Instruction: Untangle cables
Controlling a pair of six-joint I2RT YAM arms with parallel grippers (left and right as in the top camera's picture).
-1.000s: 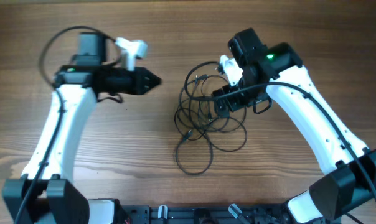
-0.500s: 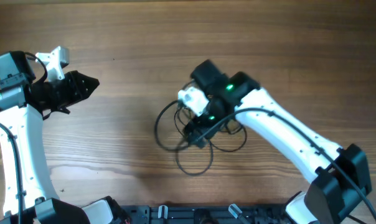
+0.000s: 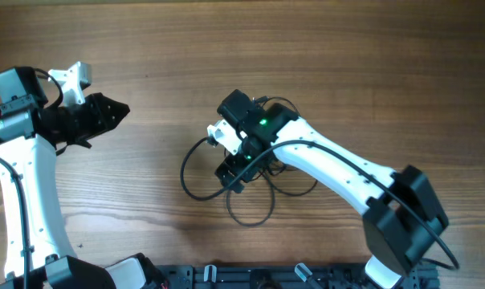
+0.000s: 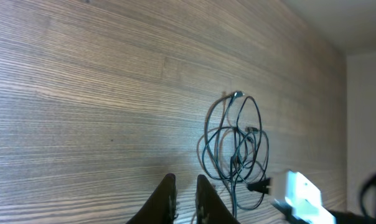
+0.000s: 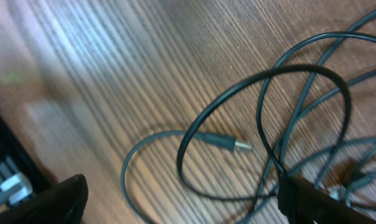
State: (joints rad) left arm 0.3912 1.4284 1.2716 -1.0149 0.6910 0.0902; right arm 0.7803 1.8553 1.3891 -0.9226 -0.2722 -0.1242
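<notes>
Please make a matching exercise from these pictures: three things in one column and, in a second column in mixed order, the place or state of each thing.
Things:
1. left end effector
2. right end effector
3. cables

Places or states:
A. tangled loops lying on the table
B. over bare wood, apart from the tangle
C. fingers wide open, above the tangle

Pairs: 1-B; 2-C; 3-A

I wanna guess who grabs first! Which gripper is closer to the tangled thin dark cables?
Right. The right gripper is directly over the tangled thin dark cables; the left gripper sits far off to one side.
</notes>
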